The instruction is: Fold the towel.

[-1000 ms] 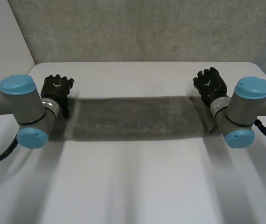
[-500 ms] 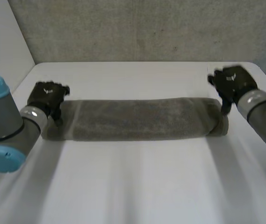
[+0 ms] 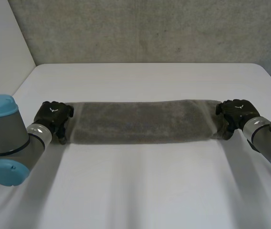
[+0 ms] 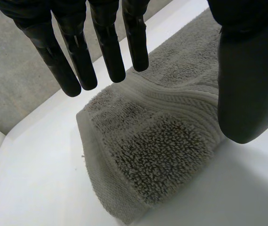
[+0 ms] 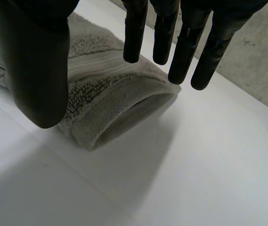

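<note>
A grey towel (image 3: 140, 121) lies folded into a long strip across the white table (image 3: 140, 191). My left hand (image 3: 53, 116) hovers over its left end and is open, with straight fingers (image 4: 72, 56) on the far side and the thumb (image 4: 247, 84) on the near side. The towel's ribbed end (image 4: 157, 141) sits below that hand, untouched. My right hand (image 3: 235, 112) is over the right end, also open. Its fingers (image 5: 185, 47) and thumb (image 5: 39, 70) straddle the looped fold (image 5: 101, 99) without gripping it.
A grey wall (image 3: 145, 28) runs behind the table's far edge. A white panel (image 3: 2, 43) stands at the far left. Bare tabletop stretches in front of the towel toward me.
Both hands have come from the towel's far side outward and nearer, settling low over its two ends. Their fingers have closed in slightly. The towel has stayed in place.
</note>
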Controlling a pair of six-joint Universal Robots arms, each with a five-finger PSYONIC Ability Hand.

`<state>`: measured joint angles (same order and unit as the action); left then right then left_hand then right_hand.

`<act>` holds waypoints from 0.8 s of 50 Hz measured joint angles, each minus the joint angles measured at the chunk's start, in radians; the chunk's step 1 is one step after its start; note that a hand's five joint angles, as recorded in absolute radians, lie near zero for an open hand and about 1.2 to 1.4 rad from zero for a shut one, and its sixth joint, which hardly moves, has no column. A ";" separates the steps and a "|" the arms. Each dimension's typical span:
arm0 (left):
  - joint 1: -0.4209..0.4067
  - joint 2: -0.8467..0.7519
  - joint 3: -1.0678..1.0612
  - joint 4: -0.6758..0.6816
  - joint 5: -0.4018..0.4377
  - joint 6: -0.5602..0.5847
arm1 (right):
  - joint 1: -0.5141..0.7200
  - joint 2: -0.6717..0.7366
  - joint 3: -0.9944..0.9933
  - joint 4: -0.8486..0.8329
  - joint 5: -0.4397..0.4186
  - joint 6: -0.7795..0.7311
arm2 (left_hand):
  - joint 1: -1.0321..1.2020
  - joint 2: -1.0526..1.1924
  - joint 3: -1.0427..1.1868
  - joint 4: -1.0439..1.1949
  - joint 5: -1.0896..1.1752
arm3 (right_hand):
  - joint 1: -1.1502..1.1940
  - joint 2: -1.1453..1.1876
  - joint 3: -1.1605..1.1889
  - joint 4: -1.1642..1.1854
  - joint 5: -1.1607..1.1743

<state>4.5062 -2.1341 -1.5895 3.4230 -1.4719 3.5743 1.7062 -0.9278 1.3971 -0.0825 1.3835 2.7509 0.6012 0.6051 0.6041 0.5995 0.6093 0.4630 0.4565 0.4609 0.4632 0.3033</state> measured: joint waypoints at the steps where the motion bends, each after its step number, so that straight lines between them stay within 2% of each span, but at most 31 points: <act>1: 0.000 -0.002 0.001 0.005 -0.001 0.000 | 0.000 0.009 -0.007 -0.001 0.001 0.003 | 0.004 0.005 0.004 0.003 0.003 | 0.000 0.000 0.000 0.000 0.000; 3: 0.000 -0.004 0.001 0.011 -0.001 0.000 | -0.001 0.021 -0.016 -0.004 0.003 0.006 | 0.024 0.025 0.022 0.022 0.021 | 0.016 0.016 0.016 0.016 0.016; 12: 0.001 -0.010 0.002 0.017 -0.002 0.000 | -0.001 0.057 -0.032 -0.076 0.061 -0.014 | 0.172 0.168 0.168 0.175 0.159 | 0.625 0.613 0.614 0.618 0.593; 15: 0.001 -0.014 0.002 0.017 -0.002 0.000 | 0.000 0.055 -0.026 -0.107 0.099 -0.036 | 0.177 0.175 0.174 0.181 0.165 | 0.553 0.557 0.553 0.550 0.543; 19: 0.001 -0.017 0.003 0.016 -0.002 0.000 | 0.002 0.049 -0.016 -0.131 0.146 -0.071 | 0.181 0.178 0.176 0.184 0.166 | 0.159 0.162 0.160 0.161 0.130; 23: 0.001 -0.018 0.003 0.016 -0.003 0.000 | 0.002 0.046 -0.006 -0.134 0.163 -0.091 | 0.181 0.178 0.176 0.184 0.166 | 0.081 0.101 0.090 0.091 0.044; 34: 0.001 -0.013 -0.001 0.016 -0.005 0.000 | 0.001 0.044 0.012 -0.110 0.137 -0.095 | 0.180 0.178 0.176 0.184 0.166 | 0.084 0.102 0.092 0.092 0.056; 38: 0.001 -0.012 -0.001 0.016 -0.005 0.000 | -0.001 0.046 0.012 -0.104 0.121 -0.092 | 0.180 0.178 0.176 0.184 0.166 | 0.272 0.275 0.265 0.264 0.254; 40: 0.001 -0.011 -0.002 0.016 -0.006 0.000 | -0.001 0.047 0.011 -0.105 0.118 -0.092 | 0.180 0.176 0.175 0.182 0.166 | 0.482 0.491 0.480 0.480 0.471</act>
<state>4.5068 -2.1449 -1.5912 3.4385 -1.4777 3.5742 1.7050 -0.8807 1.4077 -0.1877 1.5015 2.6590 0.7808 0.7813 0.7792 0.7817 0.7751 0.9449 0.9473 0.9406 0.9431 0.7745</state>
